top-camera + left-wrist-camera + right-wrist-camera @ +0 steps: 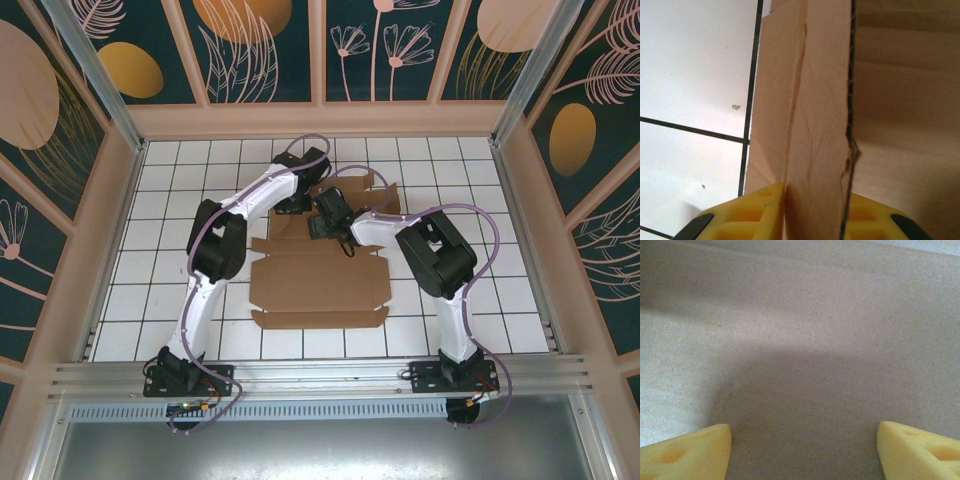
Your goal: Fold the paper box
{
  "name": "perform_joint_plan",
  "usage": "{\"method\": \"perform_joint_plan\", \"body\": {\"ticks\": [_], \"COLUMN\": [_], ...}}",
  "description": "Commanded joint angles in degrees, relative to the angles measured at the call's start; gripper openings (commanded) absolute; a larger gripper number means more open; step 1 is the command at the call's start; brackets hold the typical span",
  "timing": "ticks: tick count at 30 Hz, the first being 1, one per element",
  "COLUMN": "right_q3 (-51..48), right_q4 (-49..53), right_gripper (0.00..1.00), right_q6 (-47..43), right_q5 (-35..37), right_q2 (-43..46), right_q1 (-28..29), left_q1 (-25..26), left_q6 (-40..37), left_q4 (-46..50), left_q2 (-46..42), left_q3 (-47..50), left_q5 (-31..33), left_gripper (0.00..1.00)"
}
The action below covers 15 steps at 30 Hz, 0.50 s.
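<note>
A plain brown cardboard paper box (318,285), die-cut and largely unfolded, laid flat at the middle of the white tiled table (180,200), a long narrow flap spread along its near edge, far flaps raised, one panel (820,125) stood upright, its bare edge dented.

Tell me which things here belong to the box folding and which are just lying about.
Job: paper box; left gripper, a flap between its fingers; right gripper, open over the cardboard.
Not part of it: white tiled table; patterned walls.
</note>
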State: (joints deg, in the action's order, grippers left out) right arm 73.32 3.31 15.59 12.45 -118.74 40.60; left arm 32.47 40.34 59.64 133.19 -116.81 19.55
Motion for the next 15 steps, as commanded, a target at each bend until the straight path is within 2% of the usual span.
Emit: {"method": "perform_joint_plan", "body": {"ticks": [1,4,6,10,15], "right_q3": [-4.73,-4.72,-4.71,-4.35,-4.16], "right_q4": [12.46,12.42,12.47,12.68,13.1], "right_gripper": [0.76,0.76,0.75,0.74,0.74], "right_q6": [2.16,2.07,1.94,1.81,1.72], "right_q5": [-6.15,-6.21,-6.2,-6.51,-6.38], "right_q2": [-5.01,-4.96,-5.01,-5.48,-5.5], "right_q1": [0.77,0.71,0.67,0.68,0.71], "left_q1": [-2.6,-5.56,-6.94,-7.44,-7.41], "left_q6": [-1.5,-2.9,-4.12,-6.0,-7.27], "left_q4": [-5.03,-11.1,-13.56,-13.66,-12.62], "left_q2": [-9.1,-14.32,-16.12,-15.91,-13.83], "left_q3": [5.4,13.74,17.57,19.25,17.95], "left_q5": [-5.2,-8.8,-9.98,-7.52,-4.04], "left_gripper": [0.24,0.19,0.12,0.01,0.0]}}
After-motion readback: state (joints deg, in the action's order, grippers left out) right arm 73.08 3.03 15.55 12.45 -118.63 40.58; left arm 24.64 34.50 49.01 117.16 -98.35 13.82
